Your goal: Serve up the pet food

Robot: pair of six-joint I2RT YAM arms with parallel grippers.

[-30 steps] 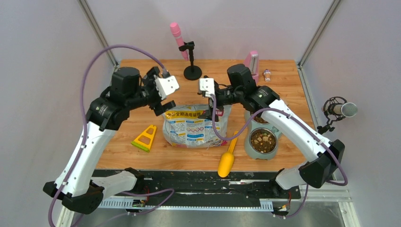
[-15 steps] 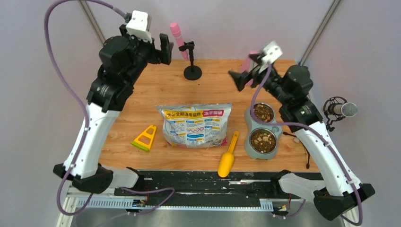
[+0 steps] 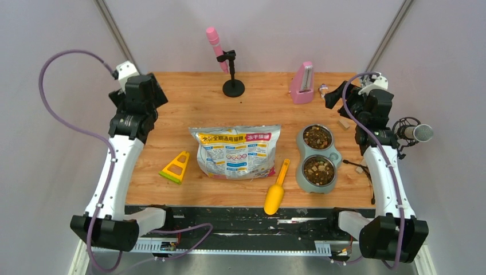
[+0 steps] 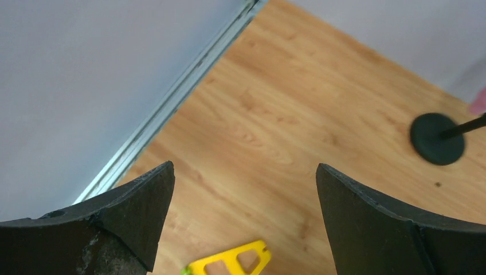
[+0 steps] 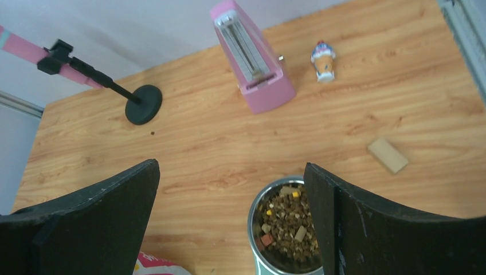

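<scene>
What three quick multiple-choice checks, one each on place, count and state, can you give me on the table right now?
1. The yellow plastic scoop lies:
A) between the crinkly printed bag and the grey-green double bowl
B) inside that bowl
C) on top of the bag

2. Compartments holding brown kibble pellets:
A) none
B) one
C) two

3. The left tool and right tool are:
A) both open and empty
B) both shut
C) left shut on the scoop

Answers:
1 A, it lies in that gap, touching neither.
2 C, both cups show pellets.
3 A, each wrist view shows a wide gap with nothing in it.
</scene>
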